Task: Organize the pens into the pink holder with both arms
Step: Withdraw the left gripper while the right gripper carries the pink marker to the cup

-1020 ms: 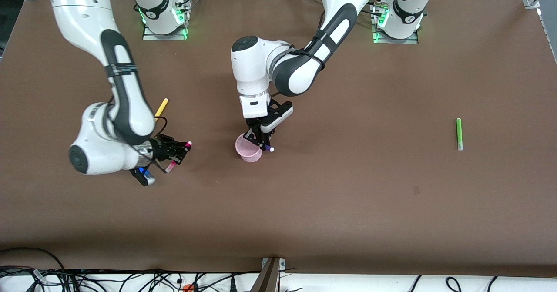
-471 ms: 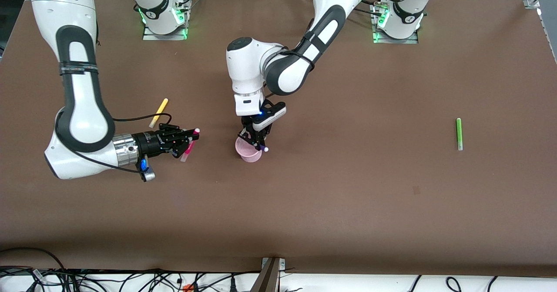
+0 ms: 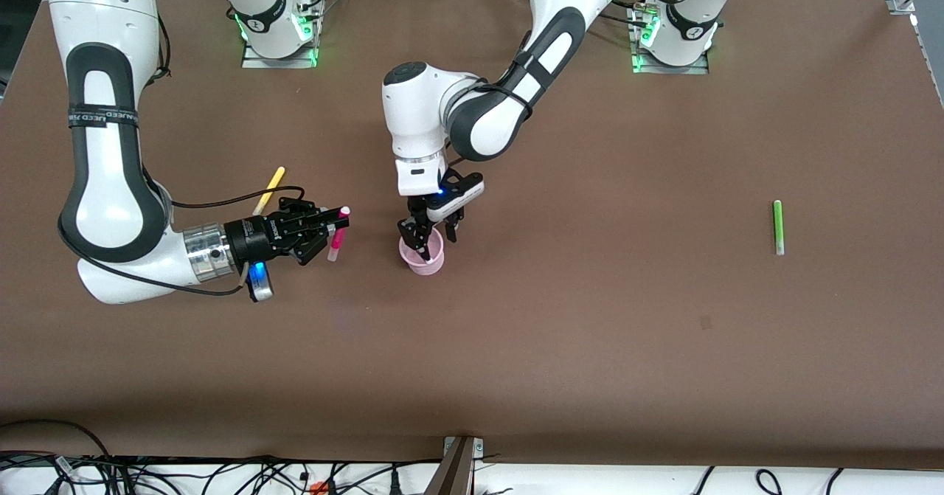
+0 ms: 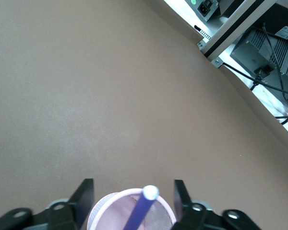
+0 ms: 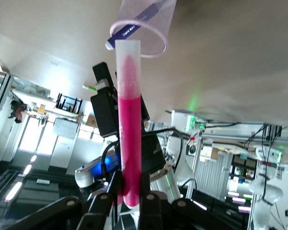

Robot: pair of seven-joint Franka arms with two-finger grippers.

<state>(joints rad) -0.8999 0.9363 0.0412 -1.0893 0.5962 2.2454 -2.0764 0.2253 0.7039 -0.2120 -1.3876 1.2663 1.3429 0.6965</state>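
Left gripper over the holder, fingers apart, hiding its rim; purple pen inside, cut off. Right gripper beside holder, clamped on magenta pen. Yellow pen partly hidden; green pen well apart.

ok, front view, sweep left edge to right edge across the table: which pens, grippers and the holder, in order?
yellow pen → right gripper holding the magenta pen → left gripper, open over the pink holder → green pen. The purple pen stands in the holder, seen only in the wrist views.
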